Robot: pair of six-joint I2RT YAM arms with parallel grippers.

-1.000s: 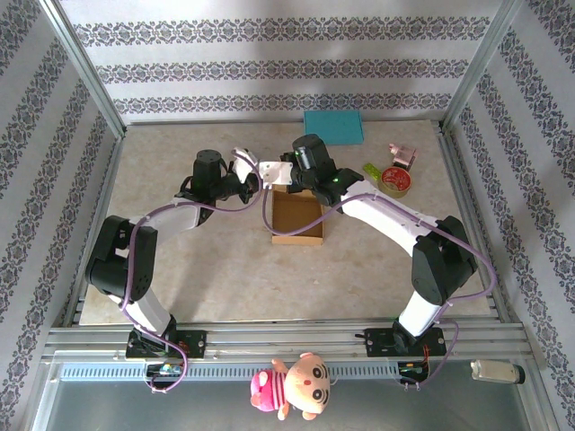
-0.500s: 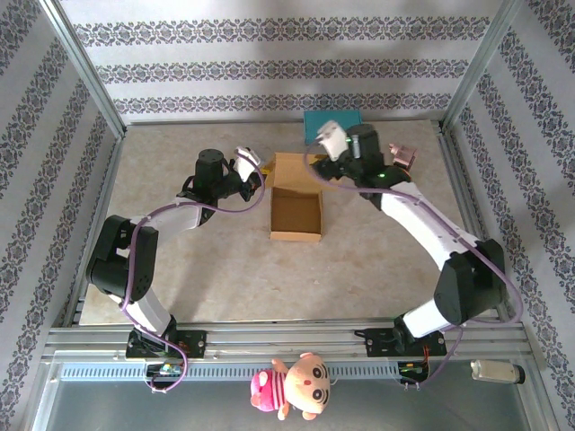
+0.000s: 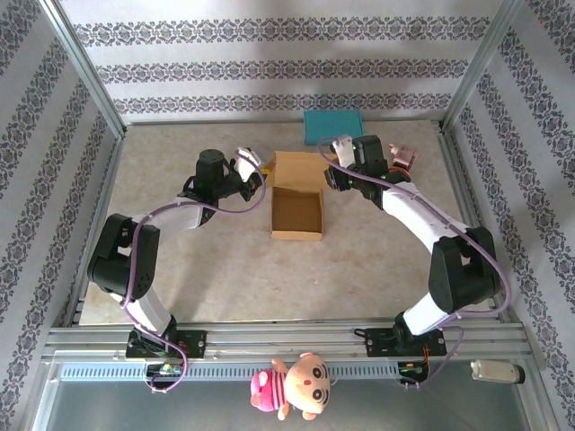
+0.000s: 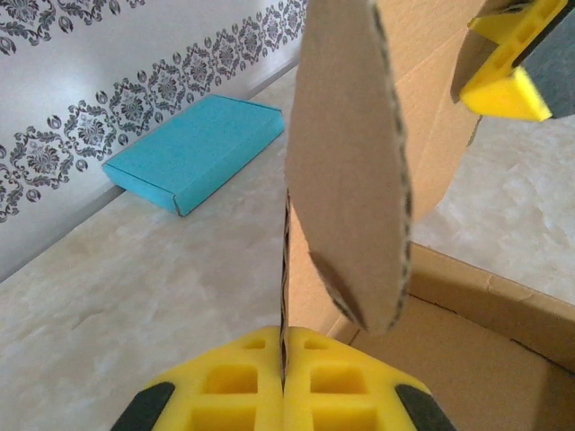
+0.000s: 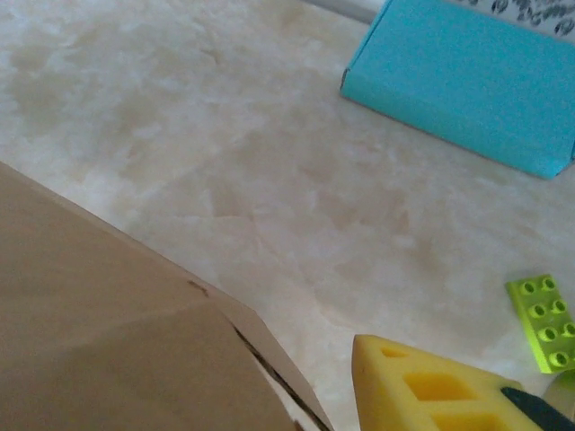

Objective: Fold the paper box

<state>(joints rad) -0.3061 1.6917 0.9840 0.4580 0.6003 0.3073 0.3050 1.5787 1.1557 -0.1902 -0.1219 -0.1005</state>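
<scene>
Left wrist view has my left gripper pinched shut on a flap of the paper box at the middle of the table, light bendy cardboard best held near its creases, while my right gripper hovers just right of the box, partly open, whether it's closing unclear.

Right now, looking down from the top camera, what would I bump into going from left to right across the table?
left gripper → cardboard box → right gripper → small pink thing
</scene>
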